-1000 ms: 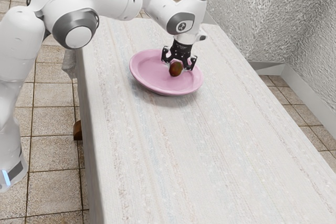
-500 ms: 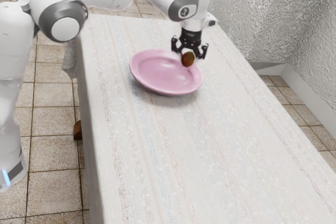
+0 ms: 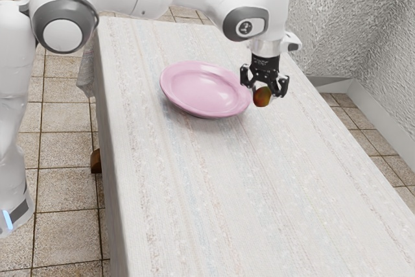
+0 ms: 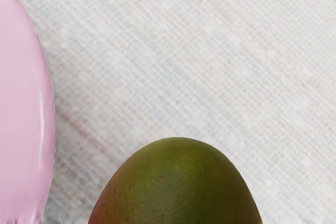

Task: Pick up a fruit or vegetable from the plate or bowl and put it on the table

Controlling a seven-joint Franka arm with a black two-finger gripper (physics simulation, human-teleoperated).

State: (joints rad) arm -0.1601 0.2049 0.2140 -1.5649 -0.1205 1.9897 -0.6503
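Note:
In the exterior view my gripper point(image 3: 262, 95) is shut on a red-green mango point(image 3: 261, 96), one finger on each side of it. It holds the fruit just past the pink plate's point(image 3: 204, 90) rim, on the exterior view's right, over the cloth-covered table point(image 3: 259, 186). How high the fruit hangs is hard to tell. The wrist view has the mango point(image 4: 176, 187) large and close under my hand, with the plate point(image 4: 23, 108) beside it and woven cloth behind.
The tablecloth stretches from the plate toward the exterior view's lower edge. A rough grey wall point(image 3: 337, 17) stands beyond the table's far side, and tiled floor point(image 3: 68, 192) surrounds the table.
The mango has left the plate in my gripper and moved toward the exterior view's right, past the rim. The plate has stayed where it was.

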